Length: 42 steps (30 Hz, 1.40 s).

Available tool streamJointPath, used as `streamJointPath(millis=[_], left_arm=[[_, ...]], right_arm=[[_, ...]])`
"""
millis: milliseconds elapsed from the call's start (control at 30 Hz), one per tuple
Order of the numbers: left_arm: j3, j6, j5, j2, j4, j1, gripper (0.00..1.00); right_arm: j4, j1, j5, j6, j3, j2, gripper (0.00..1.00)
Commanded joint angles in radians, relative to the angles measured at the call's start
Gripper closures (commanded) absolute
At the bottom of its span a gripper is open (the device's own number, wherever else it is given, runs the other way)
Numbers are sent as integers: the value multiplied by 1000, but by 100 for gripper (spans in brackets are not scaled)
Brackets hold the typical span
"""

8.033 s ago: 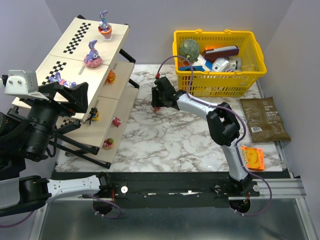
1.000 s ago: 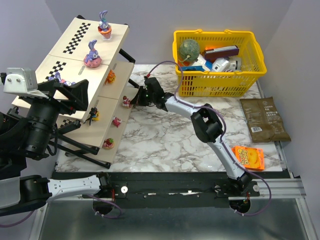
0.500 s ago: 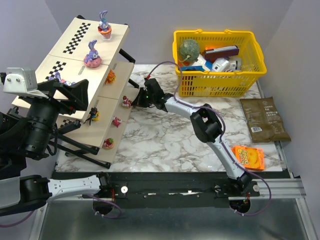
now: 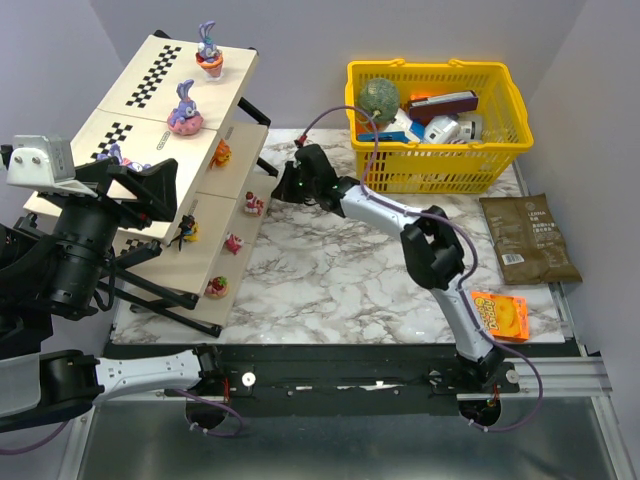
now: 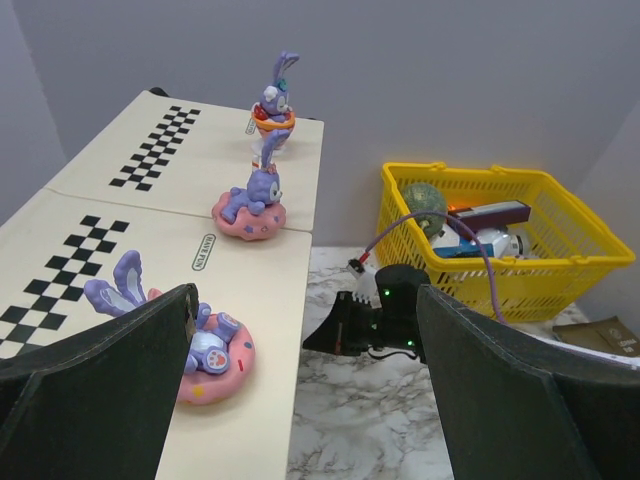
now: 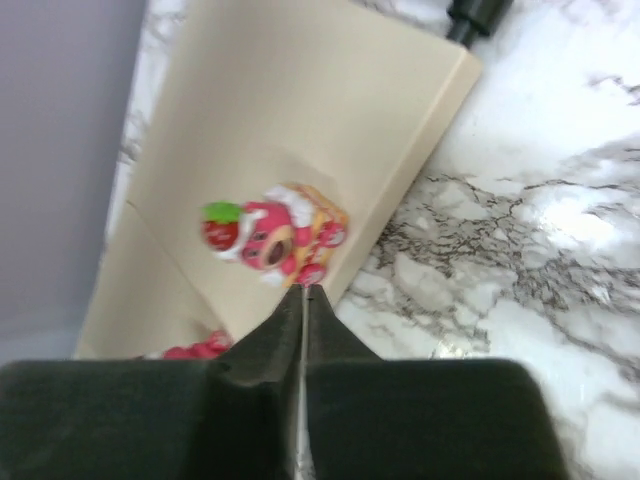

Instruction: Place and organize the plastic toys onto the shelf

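left gripper [image 5: 305, 300]: fingers spread wide, nothing between them. it hangs at 9 o'clock, over the near-left end of the shelf. i read it as parked out of the way, with its camera covering the upper tiers for me.
shelf [image 4: 135, 75]: at 10 o'clock on the table, three beige tiers slanting down toward 4 o'clock. i can't see a lip on the panels, so i'd treat anything near an edge as able to slide.
rabbits: top rabbit [image 4: 208, 45] stands upright at the far end of the top tier. the rabbit on a pink doughnut [image 4: 185, 108] is at its 7 o'clock. the third rabbit [image 5: 215, 350] lies on its doughnut one panel lower. they line up, which looks like grouping by kind.
small toys: orange figurine [image 4: 222, 153] at the middle tier's left side, black-and-yellow figurine [image 4: 187, 230] on the same tier. pink figurine [image 4: 234, 242] and red-pink doughnut toy [image 4: 217, 288] run down the bottom tier.
strawberry toy [image 6: 275, 235]: on the bottom tier's far corner, close to the panel edge, resting on the panel with nothing holding it.
right gripper [image 6: 303, 292]: fingers pressed together, empty. the tips are just beside the strawberry toy at its 6 o'clock in the wrist view, and i can't tell if they touch it. closed tips suit a nudge inward from the edge, but that's my guess.
count: i make out eight toys on the shelf.
yellow basket [image 4: 430, 66]: at 1 o'clock, holds the green ball [image 4: 380, 97] and boxes. not task items.
packets: brown packet [image 4: 528, 238] at 3 o'clock, orange snack packet [image 4: 500, 313] at 4 o'clock, both flat on the table. i'd leave them.
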Motion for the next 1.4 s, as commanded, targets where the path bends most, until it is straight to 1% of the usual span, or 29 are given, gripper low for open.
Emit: streamJointPath(millis=[0,33,67,133,167,300,333,467,567,700,833,967,1133,1333,1367], left_arm=[[0,-1,12,-4,15,1,1],[0,-7,15,-5,12,1,1],[0,-11,15,-4,8,1,1],[-2,-27,15,-7,1,1,1],[-5,-34,14,-7,-3,3,1],[8,-60,2,-13,-28,3,1],[15,-68,-7,-10,-61,1,1],[60,-128,-32,-21,-135,1,1],[41,-148,-29,-56,-114,1,1],[31,-125,18,-82,-80,1,1],[58,-99,19,-56,-112,3,1],[58,-61,2,-39,-106,1,1],[14,-16,-1,-45,-13,3,1],[-8,13,-3,-45,35,1,1],[-11,37,-4,-45,38,1,1]], right_arm=[[-50,16,108,-74,-74,-150,76],[-60,19,122,-93,-114,-175,68],[-73,22,153,-103,-134,-231,47],[-97,33,194,-154,-174,-285,31],[-106,33,202,-169,-214,-316,1],[-198,33,220,-251,-254,-466,0],[-262,33,230,-274,-251,-484,0],[-357,33,271,-306,-283,-595,0],[-366,33,282,-338,-358,-702,0],[-364,33,276,-349,-435,-814,0],[-409,33,266,-360,-438,-880,0],[-430,33,274,-357,-435,-954,0],[-439,33,234,-372,-435,-1064,0],[-438,33,202,-366,-417,-1114,0],[-435,33,202,-367,-418,-1120,0]])
